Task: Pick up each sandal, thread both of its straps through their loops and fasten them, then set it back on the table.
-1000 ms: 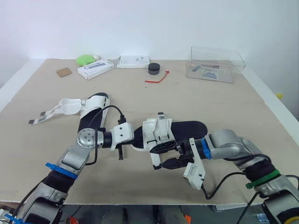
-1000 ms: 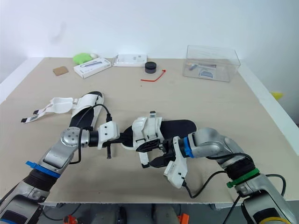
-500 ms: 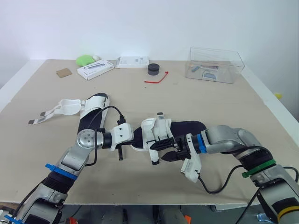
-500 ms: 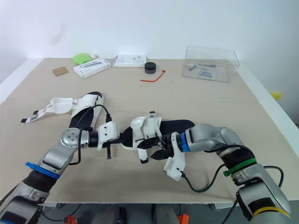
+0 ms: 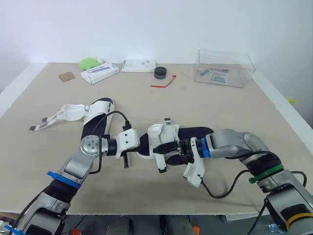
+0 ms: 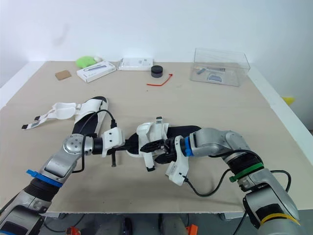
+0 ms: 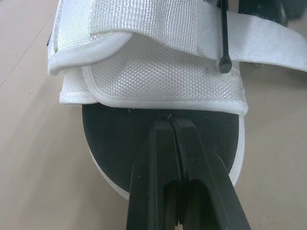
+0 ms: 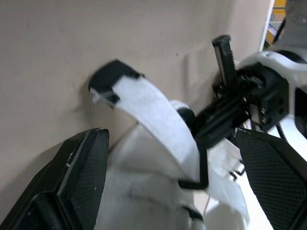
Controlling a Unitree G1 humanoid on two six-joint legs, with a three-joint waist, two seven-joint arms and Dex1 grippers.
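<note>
A white-strapped sandal with a black sole (image 5: 195, 133) lies mid-table, its straps (image 5: 164, 137) bunched at its left end. My left gripper (image 5: 145, 145) is shut, its fingertips on top of that end of the sole (image 7: 120, 143). From the right, my right gripper (image 5: 168, 150) stands open with its fingers (image 8: 81, 177) wide on either side of a loose white strap with a black tip (image 8: 115, 79). A second sandal (image 5: 98, 111) rests further back on the left, its straps (image 5: 61, 115) undone and spread flat to the left.
Along the far edge sit a clear plastic box (image 5: 225, 67), a black round cap (image 5: 161, 72), a red tie (image 5: 164, 83), two white boxes (image 5: 100, 72) (image 5: 139, 64), a green object (image 5: 89, 62) and a brown square (image 5: 67, 76). The table's front edge (image 5: 146, 213) is close below both arms.
My right gripper has moved left, from beside the sandal to around its straps, still open. The left gripper and the sandal have stayed put.
</note>
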